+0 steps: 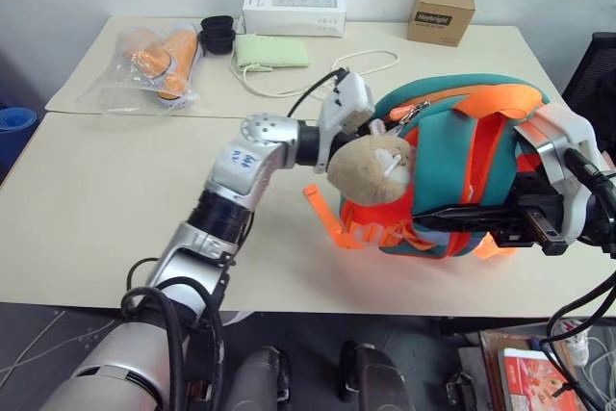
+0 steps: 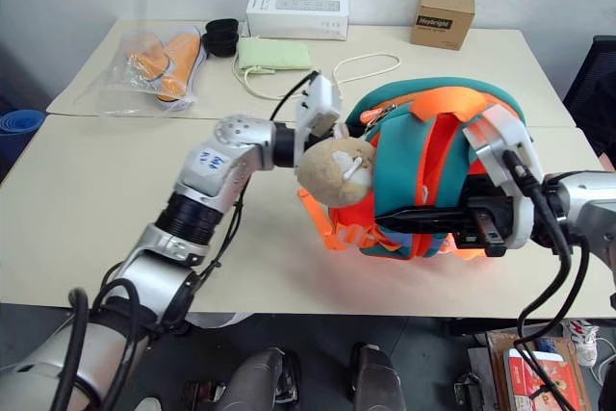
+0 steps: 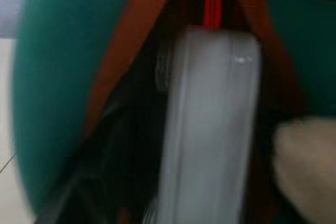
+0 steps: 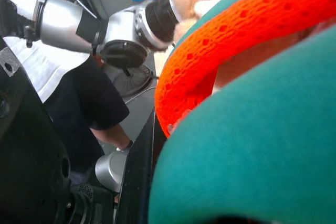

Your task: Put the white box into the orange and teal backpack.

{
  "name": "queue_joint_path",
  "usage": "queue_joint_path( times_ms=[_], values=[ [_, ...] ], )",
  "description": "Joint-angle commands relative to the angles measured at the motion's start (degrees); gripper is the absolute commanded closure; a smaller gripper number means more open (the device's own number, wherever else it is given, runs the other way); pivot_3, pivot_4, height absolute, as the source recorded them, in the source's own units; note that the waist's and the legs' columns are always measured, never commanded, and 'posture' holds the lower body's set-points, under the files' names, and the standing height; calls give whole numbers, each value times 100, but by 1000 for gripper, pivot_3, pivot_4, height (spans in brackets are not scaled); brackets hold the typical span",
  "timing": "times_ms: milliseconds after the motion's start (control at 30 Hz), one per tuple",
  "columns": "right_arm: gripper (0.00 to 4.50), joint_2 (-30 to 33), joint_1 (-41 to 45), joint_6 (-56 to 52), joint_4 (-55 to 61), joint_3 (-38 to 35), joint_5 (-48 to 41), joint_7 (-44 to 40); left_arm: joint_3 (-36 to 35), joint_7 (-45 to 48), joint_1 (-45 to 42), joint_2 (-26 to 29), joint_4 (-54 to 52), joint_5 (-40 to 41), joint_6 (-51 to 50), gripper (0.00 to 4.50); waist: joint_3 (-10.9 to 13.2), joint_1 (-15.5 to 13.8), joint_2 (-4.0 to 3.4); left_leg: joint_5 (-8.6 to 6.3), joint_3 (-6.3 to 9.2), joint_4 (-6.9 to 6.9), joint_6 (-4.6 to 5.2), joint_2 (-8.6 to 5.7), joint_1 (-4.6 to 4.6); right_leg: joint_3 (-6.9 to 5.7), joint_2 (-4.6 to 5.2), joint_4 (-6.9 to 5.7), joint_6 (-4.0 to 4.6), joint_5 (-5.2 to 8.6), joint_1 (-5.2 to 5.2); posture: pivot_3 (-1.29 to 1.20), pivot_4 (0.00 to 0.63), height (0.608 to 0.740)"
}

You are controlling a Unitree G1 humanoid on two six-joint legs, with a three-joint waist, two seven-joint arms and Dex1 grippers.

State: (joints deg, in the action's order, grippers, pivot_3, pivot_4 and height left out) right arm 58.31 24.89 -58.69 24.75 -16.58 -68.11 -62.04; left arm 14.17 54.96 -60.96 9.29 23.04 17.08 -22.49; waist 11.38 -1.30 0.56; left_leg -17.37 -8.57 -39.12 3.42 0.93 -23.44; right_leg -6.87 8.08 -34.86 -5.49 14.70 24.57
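Showing the stage before the insertion: the orange and teal backpack (image 1: 462, 166) stands near the front right corner of the table (image 1: 87, 228), pinched at its outer side by the right gripper (image 1: 452, 218), whose fingers are closed on the teal fabric (image 4: 231, 45). The left gripper (image 2: 342, 132) is at the bag's mouth, behind the beige plush toy (image 2: 332, 170); whether its fingers are spread cannot be told. In the left wrist view a grey bar, most likely the gripper's own finger, reaches into the dark opening between orange-trimmed edges; the white box is still on the far side of the table. Risk, as a judgement: if not seated deep enough once put in, the box could tip out as the arm leaves, or catch the toy or zipper edge. A carton (image 1: 294, 13) lies along the far edge.
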Motion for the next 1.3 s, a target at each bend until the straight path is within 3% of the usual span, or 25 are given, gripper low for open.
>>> queue_joint_path(
  times_ms=[33, 167, 267, 433, 500, 600, 767, 900, 1067, 1233, 1300],
  values=[
    [4500, 8, -138, 55, 238, -289, -196, 159, -222, 60, 48, 142, -439, 74, -53, 22, 0, -4, 0, 1, 2, 0, 0, 0, 0, -3, 0, -1, 0, 0, -1, 0, 150, 740],
    [4500, 61, -307, 72, 267, -431, -301, 270, -575, 391, 436, 853, -1275, 470, -690, 22, 0, 52, -1, 2, 1, 0, 0, 1, 3, -7, 3, -8, 0, 0, -1, 0, 150, 740],
    [4500, 38, -394, 80, 274, -499, -322, 398, -879, 864, 760, 1758, -2050, 916, -1409, 22, 0, 111, -1, 2, 3, 1, -4, 5, 4, -2, 0, -9, 2, 1, -1, 0, 150, 740],
    [4500, 38, -474, 84, 276, -566, -429, 488, -1460, 1286, 793, 2714, -2938, 1841, -2352, 22, 0, 83, -1, 4, 14, 1, -3, -1, 0, -1, 3, -8, 3, 2, -7, 0, 150, 740],
    [4500, 34, -464, 104, 240, -538, -403, 506, -1705, 1312, 646, 2794, -3134, 2359, -2794, 22, 0, 58, -1, 3, 15, 0, -2, -5, 0, 2, 8, -5, 0, 1, -10, 0, 150, 740],
    [4500, 26, -457, 112, 225, -504, -376, 527, -1621, 965, 410, 2679, -3337, 2524, -3133, 22, 0, -9, -1, 5, 16, 0, 1, -8, 1, 2, 12, -2, -1, 0, -14, 0, 150, 740],
    [4500, -9, -441, 81, 303, -462, -495, 558, -920, 193, 264, 2206, -3298, 1681, -2659, 22, 0, -15, -1, 6, 13, 0, 2, -11, 9, 3, -20, -6, -2, -1, -21, 0, 150, 740],
    [4500, -54, -420, 89, 335, -431, -576, 633, -390, 358, 450, 2148, -3296, 1300, -2229, 22, 0, 10, -1, 4, 7, 0, -3, -3, 9, 14, -39, -6, -2, -1, -16, 0, 150, 740],
    [4500, -87, -528, 134, 416, -493, -576, 745, -459, 446, 503, 2169, -3075, 1245, -2052, 1176, 0, 1, -1, 5, 4, 1, -6, 2, 10, 18, -41, -6, 1, 1, -11, 0, 150, 740],
    [4500, -127, -791, 152, 552, -659, -716, 861, -580, 866, 358, 2617, -2638, 1058, -1701, 2632, 0, 1, -1, 4, 4, 1, -6, 1, 10, 18, -38, -5, 1, 1, -11, 0, 150, 740],
    [4500, -113, -924, 170, 548, -730, -710, 880, -571, 1070, 238, 2829, -2348, 854, -1351, 3006, 0, 7, -1, 4, 4, 1, -6, 2, 9, 17, -39, -5, 1, 1, -9, 0, 150, 740]
  ],
)
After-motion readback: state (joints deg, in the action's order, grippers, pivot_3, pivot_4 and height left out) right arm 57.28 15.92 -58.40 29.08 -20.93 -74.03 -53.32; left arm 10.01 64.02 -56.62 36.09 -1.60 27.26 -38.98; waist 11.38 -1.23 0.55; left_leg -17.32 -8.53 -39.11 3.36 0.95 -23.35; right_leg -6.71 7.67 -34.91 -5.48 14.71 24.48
